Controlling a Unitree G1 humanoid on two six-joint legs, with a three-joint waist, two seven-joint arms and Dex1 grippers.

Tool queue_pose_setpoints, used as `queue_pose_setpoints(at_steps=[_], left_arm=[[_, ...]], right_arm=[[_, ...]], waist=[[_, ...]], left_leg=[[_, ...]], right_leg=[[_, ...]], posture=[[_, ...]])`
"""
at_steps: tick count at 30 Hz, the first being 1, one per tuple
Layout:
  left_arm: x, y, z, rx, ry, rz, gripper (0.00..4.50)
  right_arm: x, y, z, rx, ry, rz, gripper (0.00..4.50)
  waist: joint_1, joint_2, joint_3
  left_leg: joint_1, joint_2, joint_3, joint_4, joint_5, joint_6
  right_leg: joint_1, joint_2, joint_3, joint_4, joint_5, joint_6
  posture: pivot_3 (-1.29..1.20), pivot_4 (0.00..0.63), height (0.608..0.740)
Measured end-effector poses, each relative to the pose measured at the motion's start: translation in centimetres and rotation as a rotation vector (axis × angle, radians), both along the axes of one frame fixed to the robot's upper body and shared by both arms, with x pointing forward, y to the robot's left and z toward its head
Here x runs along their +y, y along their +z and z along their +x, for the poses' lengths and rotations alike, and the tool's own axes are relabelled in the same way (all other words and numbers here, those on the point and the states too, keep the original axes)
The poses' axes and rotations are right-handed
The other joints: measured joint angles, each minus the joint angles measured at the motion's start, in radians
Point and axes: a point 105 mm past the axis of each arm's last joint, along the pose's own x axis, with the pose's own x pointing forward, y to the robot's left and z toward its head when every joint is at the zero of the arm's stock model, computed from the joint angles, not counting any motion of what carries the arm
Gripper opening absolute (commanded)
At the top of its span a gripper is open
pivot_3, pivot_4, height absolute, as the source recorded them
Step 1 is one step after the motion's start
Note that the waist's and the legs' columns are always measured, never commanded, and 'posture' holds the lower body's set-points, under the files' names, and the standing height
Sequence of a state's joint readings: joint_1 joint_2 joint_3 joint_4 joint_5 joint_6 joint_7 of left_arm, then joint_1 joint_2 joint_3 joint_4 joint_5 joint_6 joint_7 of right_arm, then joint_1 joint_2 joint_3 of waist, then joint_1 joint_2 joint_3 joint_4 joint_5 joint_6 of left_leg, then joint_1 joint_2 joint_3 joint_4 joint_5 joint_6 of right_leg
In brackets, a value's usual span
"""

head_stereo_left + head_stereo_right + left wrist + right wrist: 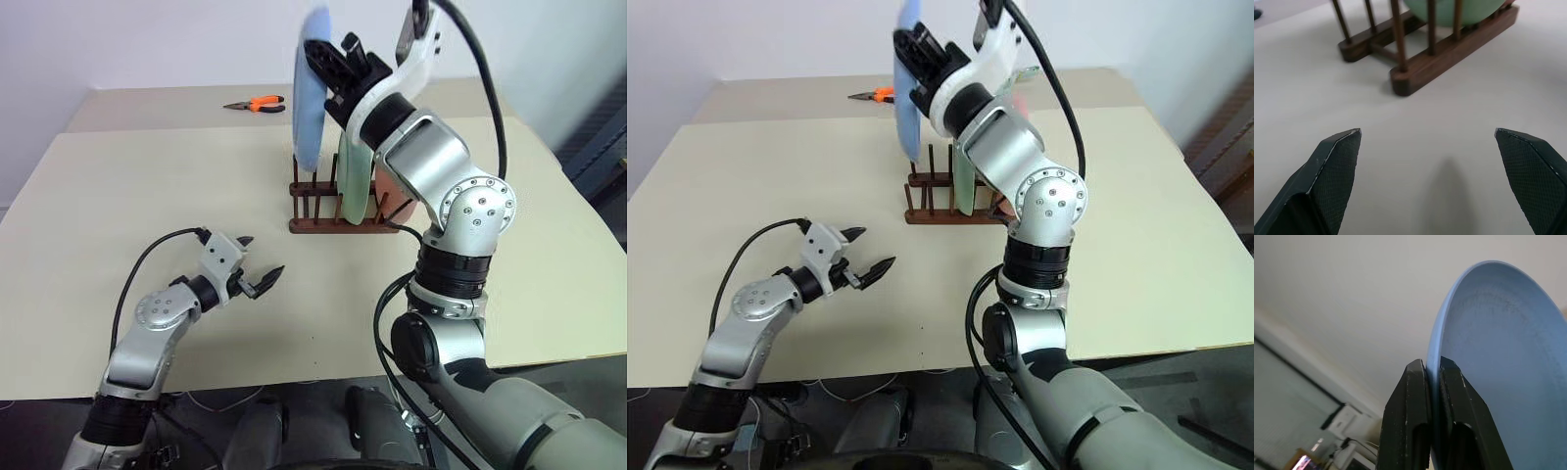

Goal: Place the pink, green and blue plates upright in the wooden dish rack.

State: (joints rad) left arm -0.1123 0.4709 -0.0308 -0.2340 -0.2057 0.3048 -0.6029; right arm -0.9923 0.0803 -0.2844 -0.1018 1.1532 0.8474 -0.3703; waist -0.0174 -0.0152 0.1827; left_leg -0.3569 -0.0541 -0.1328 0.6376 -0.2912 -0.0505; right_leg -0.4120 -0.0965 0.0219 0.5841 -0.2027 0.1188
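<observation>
Right hand point(1432, 377) pinching blue plate point(1503, 362) rim above rack point(338, 217) | left hand point(262, 262) wide apart, empty

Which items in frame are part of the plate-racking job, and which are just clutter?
Job:
- blue plate, upright, pinched in the right gripper above the rack
- green plate, standing in the rack
- pink plate, behind the green one
- wooden dish rack
- left gripper, open, holding nothing

Lying about:
- orange-handled pliers at the table's far side

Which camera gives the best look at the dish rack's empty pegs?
The left wrist view: the wooden dish rack sits close, its rails and bare pegs plain. Both eye views show it smaller, partly behind the right arm and green plate.
</observation>
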Motion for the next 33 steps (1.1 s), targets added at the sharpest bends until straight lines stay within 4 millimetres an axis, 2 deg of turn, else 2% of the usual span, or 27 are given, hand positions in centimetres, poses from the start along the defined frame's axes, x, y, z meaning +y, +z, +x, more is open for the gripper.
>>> queue_pose_setpoints(at_steps=[6, 16, 23, 24, 27, 30, 33], left_arm=[[0.0, 0.2, 0.0, -0.011, 0.003, -0.005, 4.5], [-0.3, 0.0, 0.0, -0.008, -0.002, -0.004, 4.5], [-0.5, -0.1, 0.0, -0.006, -0.007, 0.002, 4.5], [-0.6, -0.2, 0.0, -0.005, -0.011, 0.004, 4.5], [-0.9, -0.3, -0.1, -0.002, -0.022, 0.006, 4.5], [-1.1, -0.3, -0.2, 0.0, -0.029, 0.002, 4.5], [-1.3, -0.3, -0.2, -0.001, -0.032, -0.002, 4.5]], right_arm=[[-0.1, -1.6, 0.2, 0.09, -0.006, 0.003, 0.04], [0.4, -2.0, 0.2, 0.117, 0.009, -0.002, 0.04], [0.9, -4.5, 1.6, 0.198, 0.0, -0.059, 0.04], [0.9, -4.8, 1.8, 0.198, -0.002, -0.07, 0.72], [0.8, -5.1, 2.3, 0.177, -0.015, -0.118, 2.0], [0.2, -4.2, 2.7, 0.078, -0.061, -0.222, 3.42], [-0.9, -2.8, 2.4, -0.114, -0.131, -0.406, 3.42]], waist=[[-0.003, 0.0, 0.0], [-0.003, 0.0, 0.0], [-0.003, 0.0, 0.0], [-0.003, 0.0, 0.0], [-0.003, 0.0, 0.0], [-0.003, 0.0, 0.0], [-0.001, 0.0, 0.0]], left_leg=[[0.001, 0.0, 0.0, -0.001, 0.0, 0.0], [0.001, 0.0, 0.0, -0.001, 0.0, 0.0], [0.001, 0.0, 0.001, -0.001, 0.0, 0.0], [0.001, 0.0, 0.001, -0.001, 0.0, 0.0], [0.001, 0.0, 0.001, -0.001, 0.0, 0.0], [0.001, 0.0, 0.001, -0.001, 0.0, 0.0], [0.0, 0.0, 0.001, -0.001, 0.0, 0.0]], right_leg=[[0.0, 0.0, 0.0, 0.0, 0.0, 0.0], [0.0, 0.0, 0.0, 0.0, 0.0, 0.0], [0.0, 0.0, 0.0, 0.0, 0.0, 0.0], [0.0, 0.0, 0.0, 0.0, 0.0, 0.0], [0.0, 0.001, 0.0, 0.0, 0.0, 0.0], [0.0, 0.0, 0.0, 0.0, 0.0, 0.0], [0.0, 0.0, 0.0, -0.001, 0.0, 0.0]], posture=[[0.0, 0.15, 0.74], [0.0, 0.15, 0.74], [0.0, 0.15, 0.74], [0.0, 0.15, 0.74], [0.0, 0.15, 0.74], [0.0, 0.15, 0.74], [0.0, 0.15, 0.74]])
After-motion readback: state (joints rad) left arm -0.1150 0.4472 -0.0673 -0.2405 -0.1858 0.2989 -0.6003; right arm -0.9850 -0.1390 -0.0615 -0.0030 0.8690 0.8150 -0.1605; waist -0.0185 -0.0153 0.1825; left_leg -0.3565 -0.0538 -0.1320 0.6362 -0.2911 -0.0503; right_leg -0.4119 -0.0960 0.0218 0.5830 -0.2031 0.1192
